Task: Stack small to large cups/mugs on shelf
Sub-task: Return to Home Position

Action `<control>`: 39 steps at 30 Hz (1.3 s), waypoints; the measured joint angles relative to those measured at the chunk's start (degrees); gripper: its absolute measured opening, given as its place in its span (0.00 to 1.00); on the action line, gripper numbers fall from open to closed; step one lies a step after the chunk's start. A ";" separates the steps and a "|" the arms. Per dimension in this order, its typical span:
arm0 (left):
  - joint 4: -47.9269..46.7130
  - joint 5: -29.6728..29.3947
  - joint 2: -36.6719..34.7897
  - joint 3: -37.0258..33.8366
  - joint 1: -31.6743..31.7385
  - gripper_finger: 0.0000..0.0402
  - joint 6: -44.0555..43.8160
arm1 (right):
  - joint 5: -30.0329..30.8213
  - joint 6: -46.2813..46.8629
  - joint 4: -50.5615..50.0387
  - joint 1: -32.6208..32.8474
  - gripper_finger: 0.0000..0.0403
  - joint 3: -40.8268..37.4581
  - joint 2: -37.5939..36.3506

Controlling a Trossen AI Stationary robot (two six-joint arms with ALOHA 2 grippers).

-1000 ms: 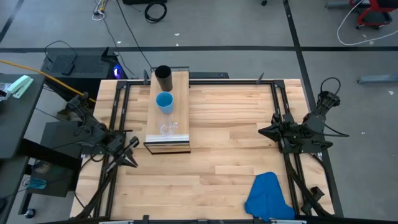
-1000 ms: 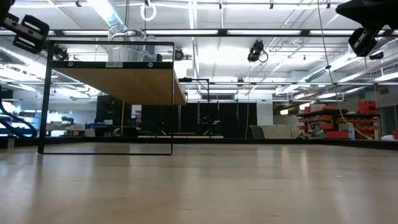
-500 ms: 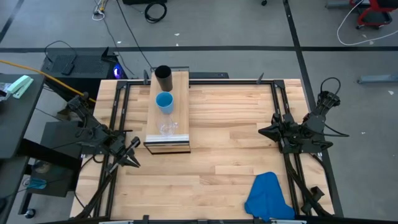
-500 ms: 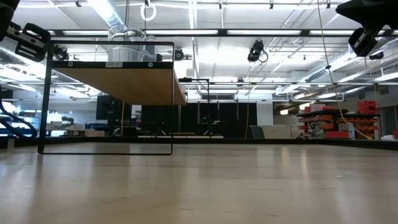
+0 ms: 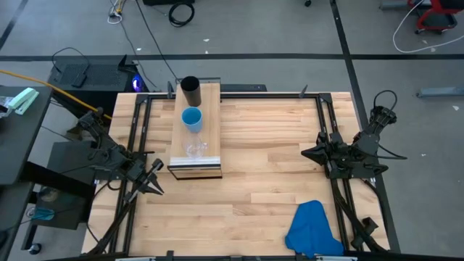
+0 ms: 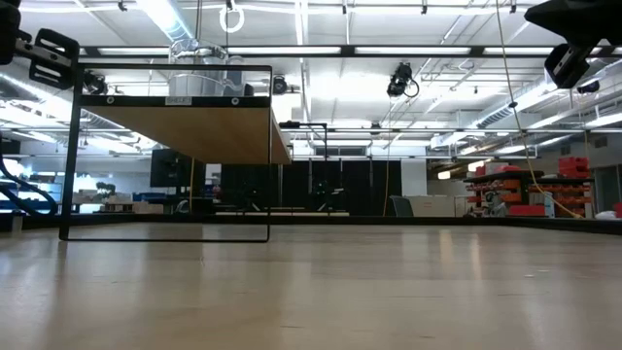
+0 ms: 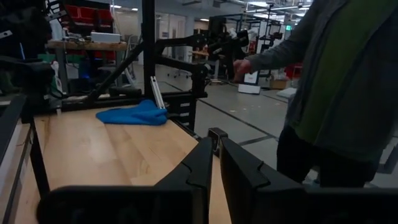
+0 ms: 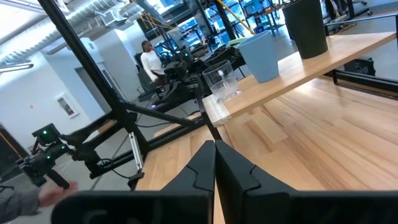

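Found the small clear cup (image 5: 194,149), the blue cup (image 5: 192,118) and the tall black cup (image 5: 191,90) standing upright in one row on the shelf (image 5: 210,130), none touching. Ordered small to large going away from the left end effector (image 5: 154,180): clear nearest it, black farthest. Took that row for the sorting the task wanted, each cup on its own spot rather than nested.

Located the shelf just beside the left end effector and well apart from the right end effector (image 5: 306,152), in the stretch between the two. Saw both end effectors closed on nothing, fingers drawn together. Judged the left one parked off the shelf's front corner, at the edge of the tabletop (image 5: 268,138), because no cup was left to carry. Judged the right one parked at the opposite edge for the same reason.

Noted a blue cloth (image 5: 313,228) near the right end effector, far from the cups, with no part in the job.
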 joint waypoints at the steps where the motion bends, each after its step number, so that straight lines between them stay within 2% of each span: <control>1: 0.10 -0.05 0.00 -0.02 0.00 0.10 -0.20 | 0.00 0.00 0.00 0.00 0.04 0.00 0.00; 8: 0.37 -0.09 0.00 -0.04 0.00 0.07 -0.27 | 0.03 -0.01 -0.01 0.01 0.04 0.00 0.00; 10: 0.38 -0.09 0.00 -0.07 0.00 0.07 -0.34 | 0.59 -2.45 0.21 -0.01 0.04 0.00 0.00; 14: 0.40 -0.09 0.00 -0.07 0.00 0.08 -0.39 | 2.30 -4.78 4.45 -0.03 0.04 -0.04 -0.45; 19: 0.42 -0.07 0.00 -0.07 -0.02 0.10 -0.39 | -10.45 -10.52 6.04 -0.01 0.04 -0.04 -6.70; 23: 0.47 -0.07 0.04 -0.09 -0.02 0.09 -0.41 | -16.92 -17.14 7.60 -0.09 0.04 3.51 -7.15; 30: 1.12 -0.03 0.42 -0.11 -0.02 0.07 -0.41 | -20.48 -18.95 3.15 -0.32 0.04 10.47 -7.17; 33: 0.92 0.05 0.43 -0.11 -0.02 0.07 -0.41 | -22.58 -17.03 1.96 -0.33 0.04 9.76 -7.17; 39: 1.15 0.16 0.44 -0.11 -0.02 0.10 -0.41 | -23.92 -14.86 10.57 -0.31 0.04 3.69 -7.18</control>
